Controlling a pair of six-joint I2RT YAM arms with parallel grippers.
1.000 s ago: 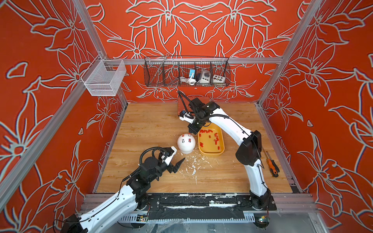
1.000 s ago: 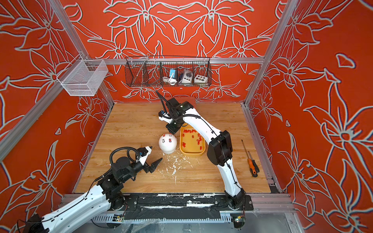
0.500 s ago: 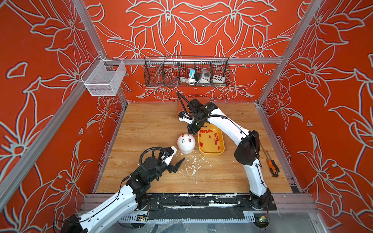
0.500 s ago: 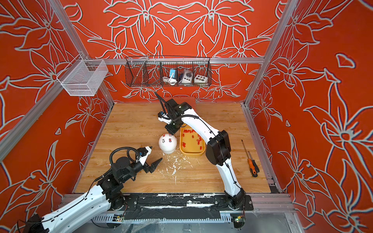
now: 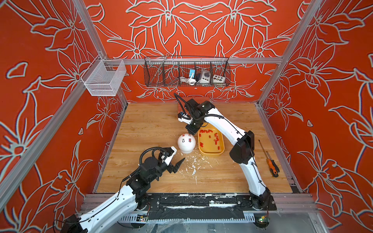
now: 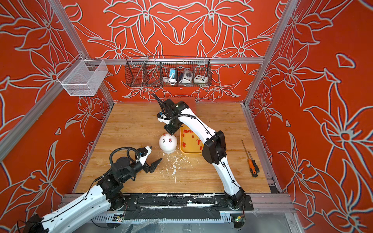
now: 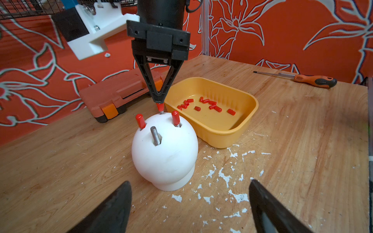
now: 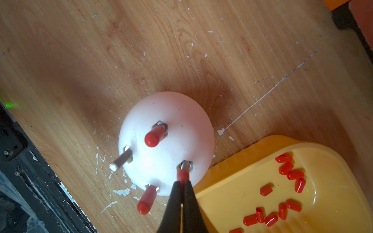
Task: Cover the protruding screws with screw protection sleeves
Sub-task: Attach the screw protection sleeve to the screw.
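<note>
Starting at the left wall, we've got 1 white mesh basket (image 5: 103,80) hanging there. Next is the left gripper (image 7: 189,184), hovering low over the wooden table (image 7: 302,141) just short of the white dome (image 7: 164,157). Its 2 black fingers (image 7: 113,209) are spread wide with nothing between them. The dome stands upright, and we count 4 screws (image 8: 121,159) sticking out of its top. 2 of them wear red sleeves (image 7: 140,120) pushed most of the way down. 1 bare screw (image 7: 155,135), on the side facing the left arm, shows its thread. The 4th has a sleeve (image 7: 160,107) sitting on its tip, with a bit of metal showing below it. The right gripper (image 7: 159,100) comes straight down on that 1, fingers pinched together on the sleeve's upper end. Just beside the dome on its right sits 1 yellow tray (image 7: 222,139) with loose sleeves (image 7: 218,109) lying flat inside, and we count about 15. Behind the dome and tray, by the back wall, lies 1 closed orange tool case (image 7: 121,90). Above it hangs 1 black wire basket (image 5: 186,72) with a few gadgets in it. White flakes (image 7: 224,175) are scattered on the wood in front of the dome. Far right, well apart from the tray, 1 orange-handled screwdriver (image 7: 314,79) lies flat.
</note>
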